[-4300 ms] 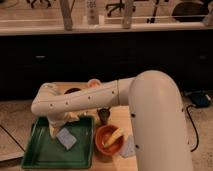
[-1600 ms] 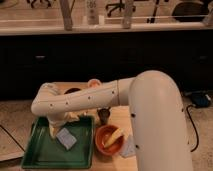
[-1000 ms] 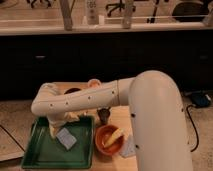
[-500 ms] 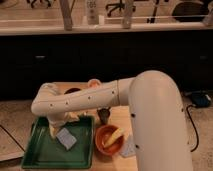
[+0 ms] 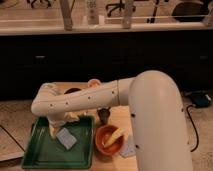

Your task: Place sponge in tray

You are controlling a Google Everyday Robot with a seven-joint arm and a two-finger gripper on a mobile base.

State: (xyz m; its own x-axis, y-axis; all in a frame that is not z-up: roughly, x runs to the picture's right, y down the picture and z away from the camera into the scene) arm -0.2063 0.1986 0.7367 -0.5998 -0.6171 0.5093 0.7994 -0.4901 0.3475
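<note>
The gripper (image 5: 56, 129) hovers over the green tray (image 5: 40, 154), just beside the sponge (image 5: 66, 138) lying inside; its grip state cannot be told.

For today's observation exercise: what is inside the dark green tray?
The pale blue-grey sponge lies on the tray floor. The gripper hangs over the tray's back left part, beside the sponge, and the arm covers the floor there.

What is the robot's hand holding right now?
Can't tell. The gripper hangs over the green tray, just beside the sponge lying inside it.
</note>
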